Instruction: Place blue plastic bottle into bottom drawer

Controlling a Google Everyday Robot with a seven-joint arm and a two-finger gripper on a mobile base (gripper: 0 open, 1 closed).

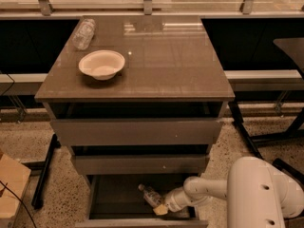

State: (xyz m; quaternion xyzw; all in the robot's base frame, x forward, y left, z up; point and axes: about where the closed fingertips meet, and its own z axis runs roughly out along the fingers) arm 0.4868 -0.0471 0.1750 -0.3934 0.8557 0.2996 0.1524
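- the desk [166, 56] has three drawers under its front edge; top drawer [137, 131] and middle drawer [140, 164] each sit out a bit, w/ a dark gap above each front
- the bottom drawer [116, 196] is pulled out the furthest, past the front edge of the desk; dark inside, low front panel right at the bottom of the shot
- the blue plastic bottle [150, 195] is inside that drawer, right of its middle, below the front edge of the desk; it lies at a slant, cap end pointing back-left, other end toward the drawer's front-right
- the gripper [161, 208] is down in the drawer too, right at the bottle's lower end and touching it as far as we can see; there's a tan bit at its tip
- jaws: we honestly can't tell if it's clamped on the bottle or open; that spot is too dark and crowded
- the white arm [209, 188] comes in from the right, below the desk's front-right corner, out of the robot's big white body [263, 194]
- on top: a white bowl [101, 64] near the left edge, upright, approx. halfway front to back; a small clear bottle [84, 33] lying on its side by the back-left corner, apart from the bowl
- the rest of the desk top is just glossy brown w/ light reflections toward the back edge
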